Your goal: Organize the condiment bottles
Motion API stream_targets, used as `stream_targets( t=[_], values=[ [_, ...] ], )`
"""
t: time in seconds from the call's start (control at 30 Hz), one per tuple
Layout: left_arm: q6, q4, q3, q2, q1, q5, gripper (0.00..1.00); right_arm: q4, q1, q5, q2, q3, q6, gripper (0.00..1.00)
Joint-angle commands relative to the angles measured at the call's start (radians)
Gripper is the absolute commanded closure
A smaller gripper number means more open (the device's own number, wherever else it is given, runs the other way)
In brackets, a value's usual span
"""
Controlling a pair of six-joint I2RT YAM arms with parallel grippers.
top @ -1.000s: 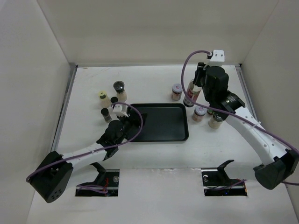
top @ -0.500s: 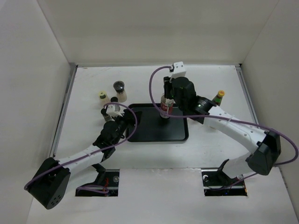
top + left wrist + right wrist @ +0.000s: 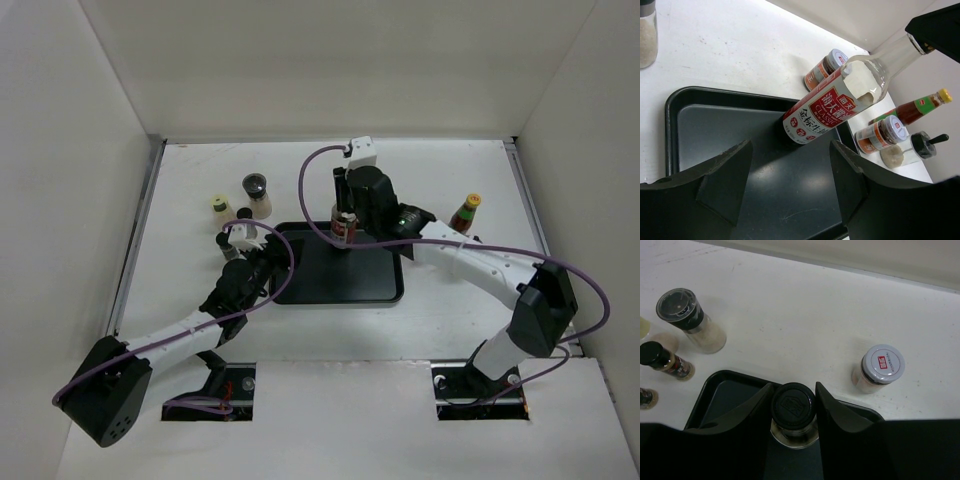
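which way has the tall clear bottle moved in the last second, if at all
Yes. In the right gripper, the tall clear bottle went left, from right of the black tray to over its far part.

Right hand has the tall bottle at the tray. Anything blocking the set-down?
Nothing visible. The tall bottle, gripped at its cap by the right hand, has its base near the tray's bare far edge. The left hand is open at the tray's left side, apart from it.

Right tool point(image 3: 793, 407) clamped; left tool point(image 3: 790, 150) apparently open
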Motion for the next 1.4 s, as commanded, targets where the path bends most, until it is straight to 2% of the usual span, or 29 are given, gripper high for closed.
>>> stream_targets(
  t=[0.0, 0.1, 0.17, 0.3, 0.47, 0.53, 0.6, 0.73, 0.77, 0.8, 0.87, 1.0, 1.1, 1.3, 1.37],
  values=[
    [-0.012, 0.057, -0.005, -0.009, 0.007, 0.016, 0.38, 0.183, 0.009, 0.003, -0.015, 0.084, 0.017, 0.88],
    [-0.006, 0.060, -0.003, -0.004, 0.001, 0.013, 0.38, 0.177, 0.014, 0.004, -0.009, 0.074, 0.020, 0.85],
    [-0.012, 0.060, -0.002, 0.005, 0.004, 0.017, 0.37, 0.183, 0.014, 0.004, -0.007, 0.055, 0.034, 0.76],
    [-0.006, 0.060, 0.000, 0.000, -0.002, 0.014, 0.37, 0.194, 0.016, 0.015, -0.032, 0.012, 0.052, 0.53],
    [-0.011, 0.062, -0.002, -0.003, -0.001, 0.016, 0.37, 0.196, 0.016, 0.015, -0.113, -0.012, 0.052, 0.36],
    [-0.008, 0.062, -0.002, 0.003, -0.002, 0.013, 0.37, 0.194, 0.007, 0.010, -0.173, -0.035, 0.054, 0.32],
    [-0.014, 0.062, 0.000, 0.008, 0.002, 0.022, 0.37, 0.188, -0.027, 0.015, -0.237, -0.075, 0.054, 0.35],
    [-0.008, 0.060, -0.002, -0.017, -0.011, 0.011, 0.37, 0.121, -0.156, 0.081, -0.377, -0.201, 0.106, 0.77],
    [-0.011, 0.060, -0.003, -0.018, -0.011, 0.011, 0.37, 0.090, -0.199, 0.113, -0.403, -0.225, 0.127, 0.81],
    [-0.014, 0.059, -0.003, -0.021, -0.010, 0.013, 0.37, 0.061, -0.243, 0.143, -0.418, -0.247, 0.137, 0.82],
    [-0.014, 0.059, -0.003, -0.027, -0.016, 0.016, 0.37, 0.001, -0.308, 0.199, -0.428, -0.268, 0.144, 0.78],
    [-0.015, 0.062, 0.000, -0.011, -0.022, 0.017, 0.37, -0.074, -0.417, 0.286, -0.400, -0.287, 0.152, 0.42],
    [-0.017, 0.062, 0.000, -0.015, -0.030, 0.014, 0.37, -0.054, -0.449, 0.256, -0.382, -0.307, 0.160, 0.38],
    [-0.012, 0.062, 0.000, -0.012, -0.030, 0.010, 0.36, 0.102, -0.438, -0.143, -0.241, -0.287, 0.164, 0.34],
    [-0.014, 0.062, 0.000, -0.003, -0.025, 0.008, 0.36, 0.140, -0.437, -0.221, -0.163, -0.256, 0.180, 0.29]
  ],
)
